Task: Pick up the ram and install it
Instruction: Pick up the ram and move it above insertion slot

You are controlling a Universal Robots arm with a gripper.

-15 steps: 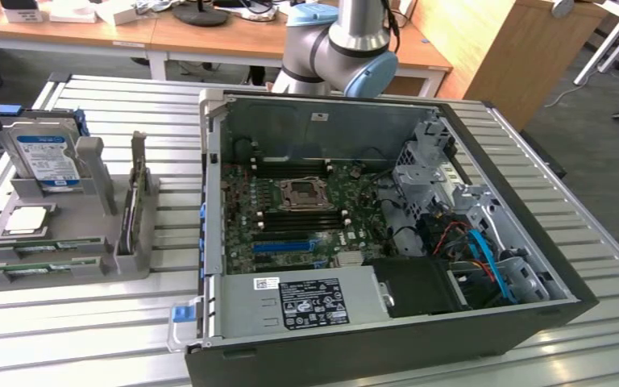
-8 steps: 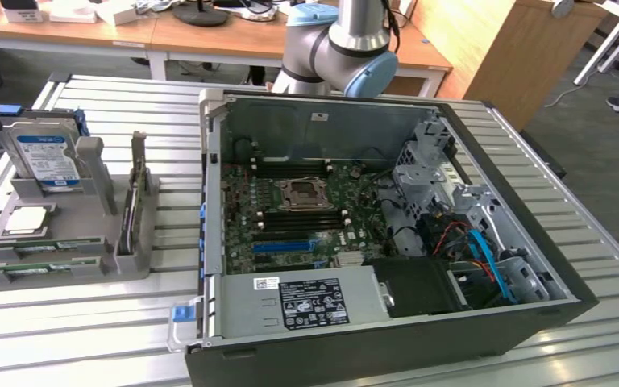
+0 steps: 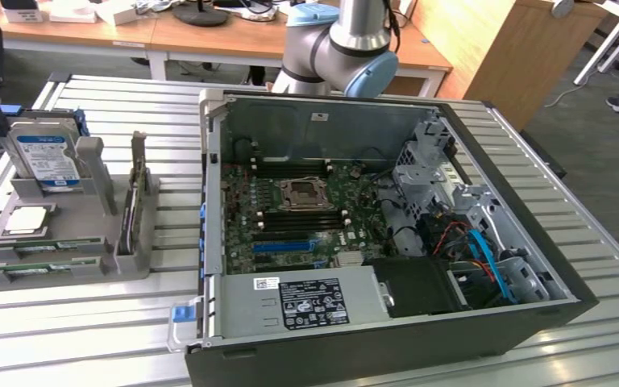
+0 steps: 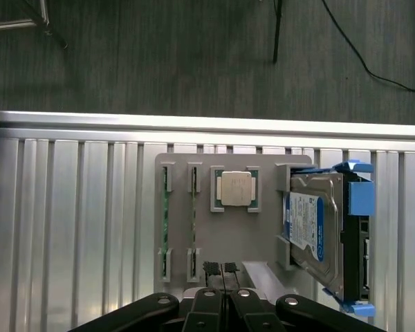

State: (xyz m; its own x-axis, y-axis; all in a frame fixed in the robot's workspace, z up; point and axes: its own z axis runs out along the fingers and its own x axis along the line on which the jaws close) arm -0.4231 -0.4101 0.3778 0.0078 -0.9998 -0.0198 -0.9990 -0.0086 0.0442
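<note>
While my jaws stand closed, tip against tip with nothing between them, they hang above one edge of the gray holder (image 4: 180, 221). I count two sticks of ram: the outer ram stick (image 4: 165, 218) and the inner ram stick (image 4: 193, 218). Both stand on their long edge in the holder's slots, side by side and parallel, apart from each other. Their long axis runs parallel with the long side of the one hard drive (image 4: 310, 228), which stands upright at the holder's opposite end. Between the inner stick and the drive lies one square processor (image 4: 235, 188), flat. The holder rests on the slatted metal desk (image 4: 69, 228). In the exterior view one open computer case (image 3: 396, 339) stands just at the exterior view's right of the holder, and one end of each stick points toward it.
</note>
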